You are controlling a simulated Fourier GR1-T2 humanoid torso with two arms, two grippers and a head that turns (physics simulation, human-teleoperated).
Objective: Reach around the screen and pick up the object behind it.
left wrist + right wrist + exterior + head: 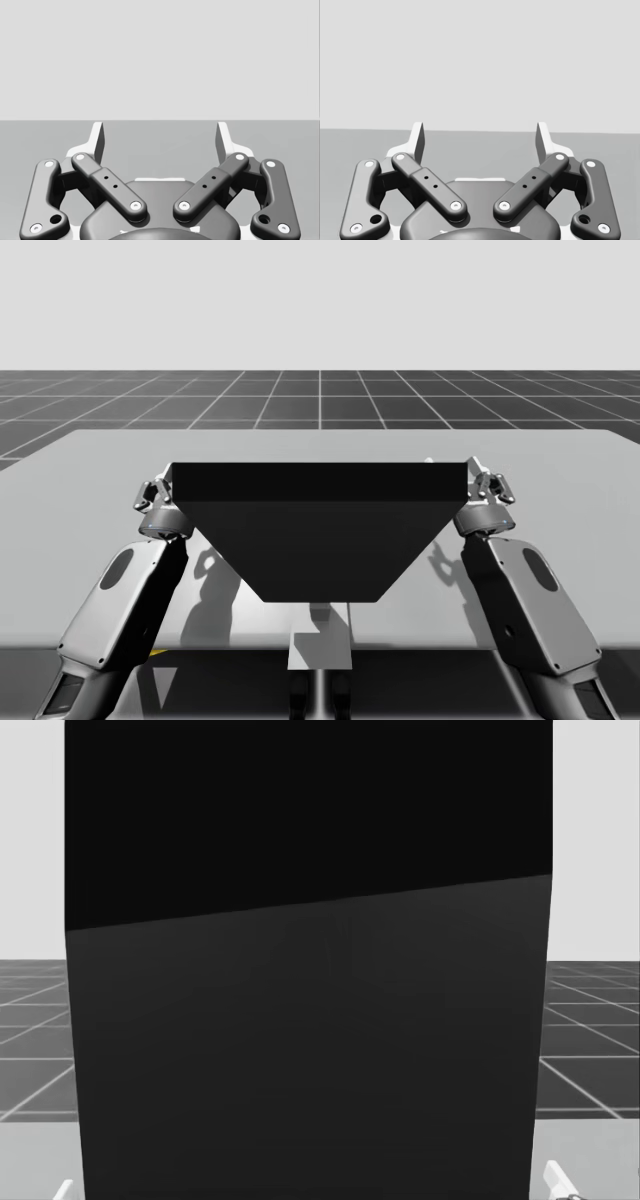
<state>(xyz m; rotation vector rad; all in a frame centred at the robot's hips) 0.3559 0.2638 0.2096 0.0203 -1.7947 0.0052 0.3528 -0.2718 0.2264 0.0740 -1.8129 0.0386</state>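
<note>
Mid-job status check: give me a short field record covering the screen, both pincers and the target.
screen: black panel standing on the table, between my arms
left pincer: open, empty, beside the screen's left edge
right pincer: open, empty, beside the screen's right edge
target: cannot tell what it is
</note>
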